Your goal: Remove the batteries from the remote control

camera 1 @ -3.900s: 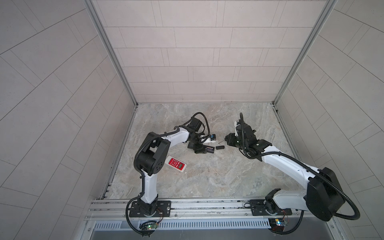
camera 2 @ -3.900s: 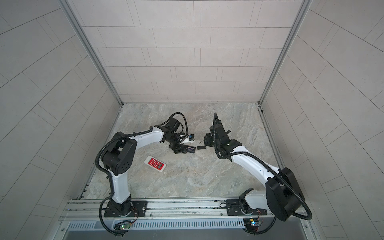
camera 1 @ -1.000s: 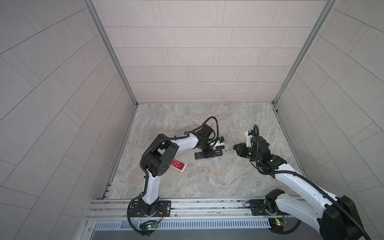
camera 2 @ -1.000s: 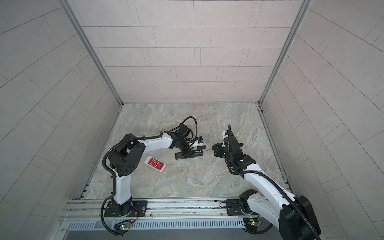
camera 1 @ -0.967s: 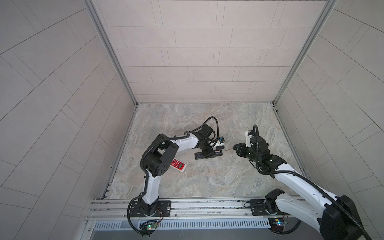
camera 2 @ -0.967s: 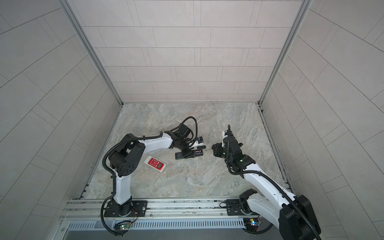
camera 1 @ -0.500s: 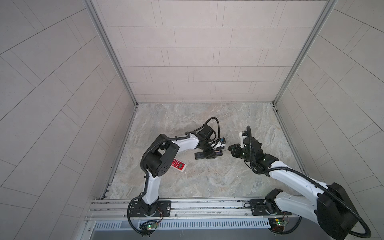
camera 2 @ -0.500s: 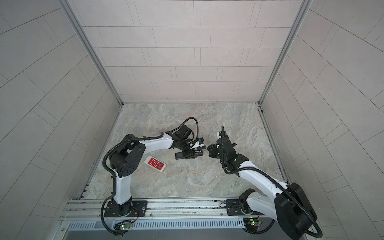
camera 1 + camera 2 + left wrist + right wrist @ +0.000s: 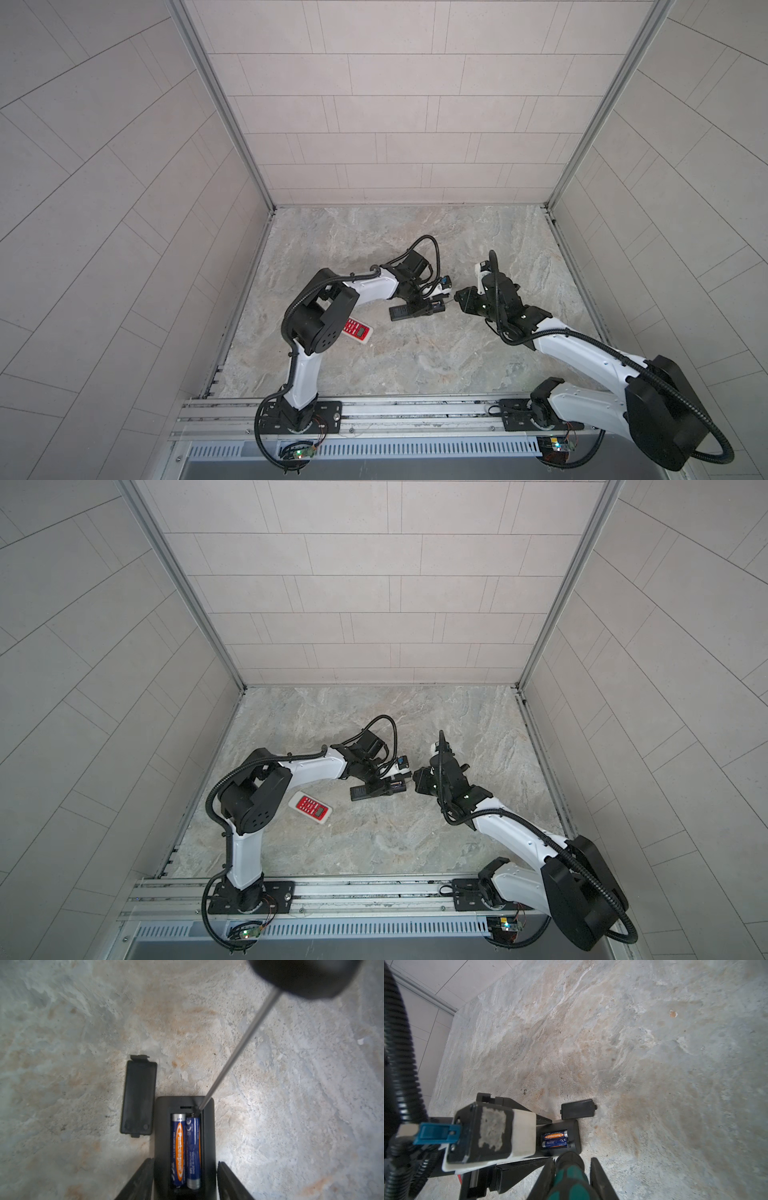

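A black remote control [image 9: 208, 1136] lies back-up on the stone floor with its compartment uncovered. Two blue-and-orange batteries [image 9: 178, 1147] lie side by side in it, also in the right wrist view [image 9: 555, 1139]. My left gripper [image 9: 185, 1163] straddles the remote; one finger touches its side, and a thin gap shows at the other. My right gripper [image 9: 573, 1159] is shut on a green-handled screwdriver [image 9: 569, 1180]. The screwdriver's shaft [image 9: 239, 1047] slants down, with its tip at the compartment's end wall by one battery's end. Both top views show the grippers meeting at the remote [image 9: 409, 311] [image 9: 365, 791].
The remote's loose black cover plate [image 9: 139, 1101] [image 9: 578, 1111] lies flat beside the remote. A red-and-white remote [image 9: 356, 331] [image 9: 311, 807] lies on the floor near the left arm's elbow. Tiled walls enclose the floor on three sides.
My right arm swung left with the screwdriver until its tip reached the remote's compartment. My left gripper's jaws narrowed around the remote, which has shifted right and toward the front.
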Tool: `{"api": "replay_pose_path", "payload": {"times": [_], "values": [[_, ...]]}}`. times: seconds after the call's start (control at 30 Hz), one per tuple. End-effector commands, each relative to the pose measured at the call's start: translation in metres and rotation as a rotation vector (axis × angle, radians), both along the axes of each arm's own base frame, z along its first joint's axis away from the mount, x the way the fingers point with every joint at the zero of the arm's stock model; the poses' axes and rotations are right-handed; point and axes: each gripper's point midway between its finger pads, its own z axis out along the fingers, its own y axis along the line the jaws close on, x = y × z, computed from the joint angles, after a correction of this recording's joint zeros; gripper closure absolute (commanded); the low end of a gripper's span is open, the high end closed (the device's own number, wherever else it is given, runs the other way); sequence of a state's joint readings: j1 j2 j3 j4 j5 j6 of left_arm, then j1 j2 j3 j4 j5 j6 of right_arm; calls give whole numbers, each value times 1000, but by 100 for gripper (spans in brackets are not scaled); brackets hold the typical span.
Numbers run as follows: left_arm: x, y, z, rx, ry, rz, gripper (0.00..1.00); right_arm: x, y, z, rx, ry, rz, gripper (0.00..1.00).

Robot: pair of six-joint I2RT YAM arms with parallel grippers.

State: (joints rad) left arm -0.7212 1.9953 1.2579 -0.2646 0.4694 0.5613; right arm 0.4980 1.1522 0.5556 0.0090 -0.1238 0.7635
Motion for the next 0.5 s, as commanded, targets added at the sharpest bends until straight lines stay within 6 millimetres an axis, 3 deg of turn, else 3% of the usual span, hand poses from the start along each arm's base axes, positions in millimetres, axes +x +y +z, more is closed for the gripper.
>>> {"api": "replay_pose_path", "payload": {"times": [0.0, 0.2, 0.47], "values": [[-10, -1, -5, 6, 17, -27, 47, -1, 2, 0, -32, 11, 12, 93], [-12, -2, -7, 9, 21, -26, 50, 1, 3, 4, -45, -14, 15, 93], [-15, -4, -6, -4, 32, -39, 51, 4, 13, 37, 9, -165, 52, 93]]}}
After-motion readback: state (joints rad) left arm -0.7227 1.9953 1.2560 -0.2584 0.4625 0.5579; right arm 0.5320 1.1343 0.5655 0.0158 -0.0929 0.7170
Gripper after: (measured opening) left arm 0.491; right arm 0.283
